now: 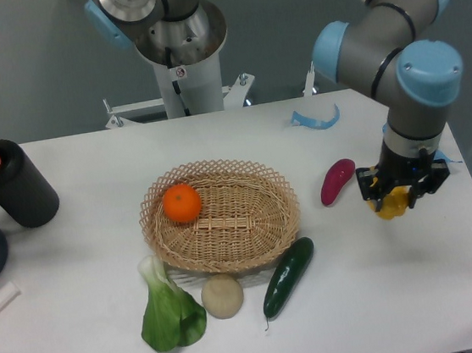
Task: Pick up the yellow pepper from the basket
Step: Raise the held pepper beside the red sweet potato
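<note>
My gripper (396,197) is shut on the yellow pepper (393,204) and holds it above the table at the right, well clear of the basket. Only the pepper's lower part shows between the black fingers. The wicker basket (269,225) sits at the table's middle and holds only a round orange fruit (181,203) at its back left.
A magenta vegetable (336,181) lies just left of the gripper. A cucumber (288,277), a beige round vegetable (222,296) and a leafy green (171,312) lie in front of the basket. A blue strap (315,120) lies behind. A black vase with red flowers (14,184) stands at far left.
</note>
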`<state>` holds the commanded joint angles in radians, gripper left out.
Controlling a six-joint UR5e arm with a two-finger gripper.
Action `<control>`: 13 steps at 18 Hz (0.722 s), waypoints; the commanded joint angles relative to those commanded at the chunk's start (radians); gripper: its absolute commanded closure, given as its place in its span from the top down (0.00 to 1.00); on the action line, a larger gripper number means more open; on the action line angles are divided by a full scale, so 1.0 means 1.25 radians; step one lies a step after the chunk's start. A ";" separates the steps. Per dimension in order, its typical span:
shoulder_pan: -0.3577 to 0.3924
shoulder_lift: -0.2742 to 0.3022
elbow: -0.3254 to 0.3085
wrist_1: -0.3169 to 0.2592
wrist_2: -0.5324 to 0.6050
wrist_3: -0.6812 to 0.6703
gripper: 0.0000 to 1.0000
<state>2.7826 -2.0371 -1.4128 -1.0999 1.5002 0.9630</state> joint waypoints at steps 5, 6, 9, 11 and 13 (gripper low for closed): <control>0.016 0.005 0.007 -0.011 0.029 0.113 0.30; 0.016 0.006 0.007 -0.011 0.033 0.133 0.30; 0.018 0.009 0.007 -0.011 0.049 0.159 0.30; 0.033 0.011 0.007 -0.013 0.050 0.173 0.30; 0.047 0.007 0.007 -0.015 0.053 0.206 0.30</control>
<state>2.8409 -2.0279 -1.4036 -1.1183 1.5662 1.2208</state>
